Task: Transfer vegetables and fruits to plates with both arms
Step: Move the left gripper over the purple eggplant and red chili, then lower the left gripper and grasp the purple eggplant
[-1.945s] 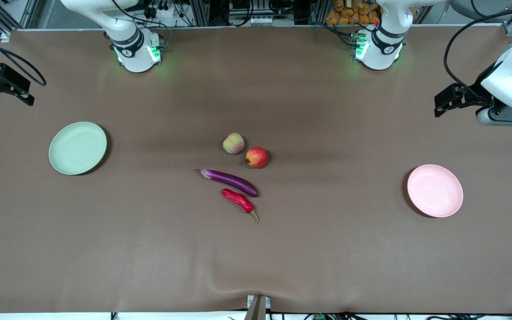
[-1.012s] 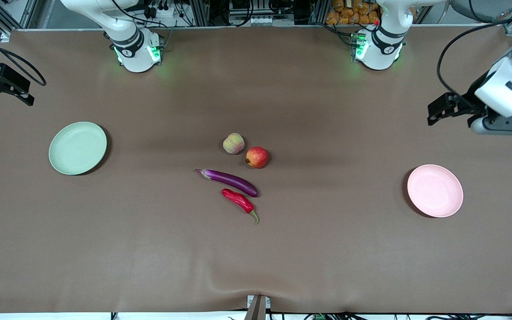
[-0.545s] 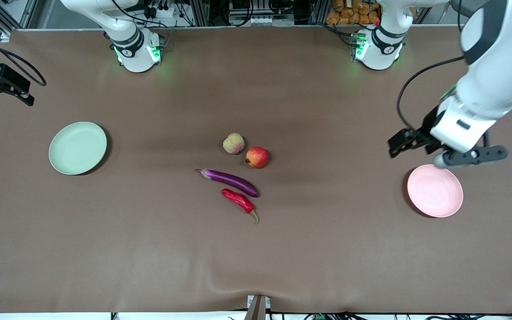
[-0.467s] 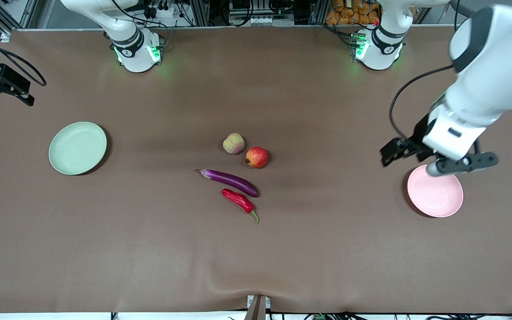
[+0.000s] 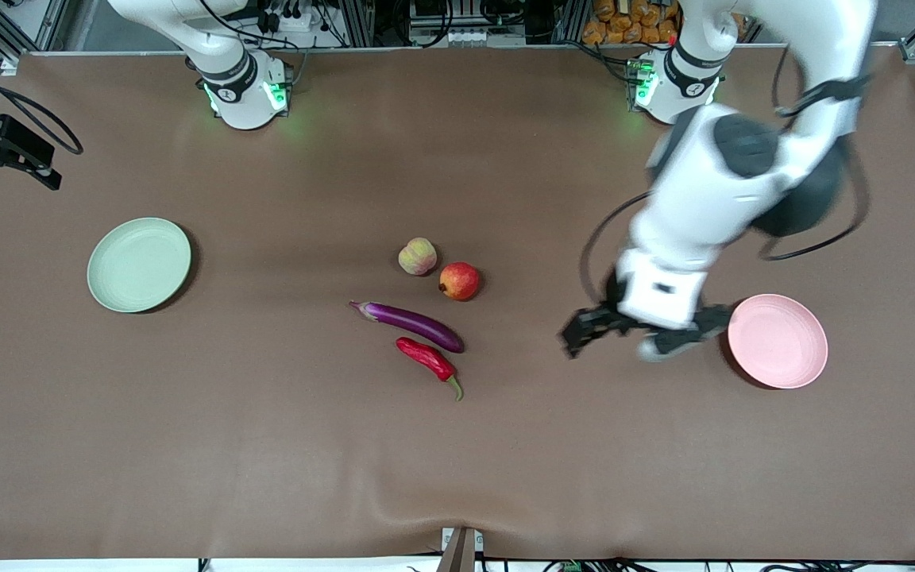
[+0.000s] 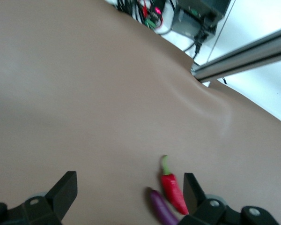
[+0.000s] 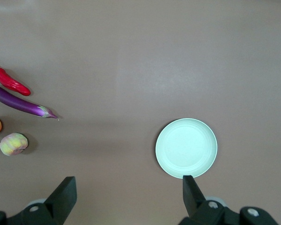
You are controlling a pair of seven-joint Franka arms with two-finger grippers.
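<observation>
From up high the front camera faces both bases across the counter [image 5: 267,445]. The right wrist camera looks straight down from well above; the left one sits lower, tilted. All three share the chili [image 5: 428,359] [image 6: 174,194] [image 7: 9,81] and eggplant [image 5: 411,323] [image 6: 161,212] [image 7: 19,103]

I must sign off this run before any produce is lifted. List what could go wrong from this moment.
1. The eggplant and chili pepper lie side by side, almost touching; the open left tool, over bare table beside the pink plate, might nudge one while grasping the other.
2. The peach and pomegranate are round and close together, so a bump could roll either.
3. The right tool waits open, high above the table near the green plate.
</observation>
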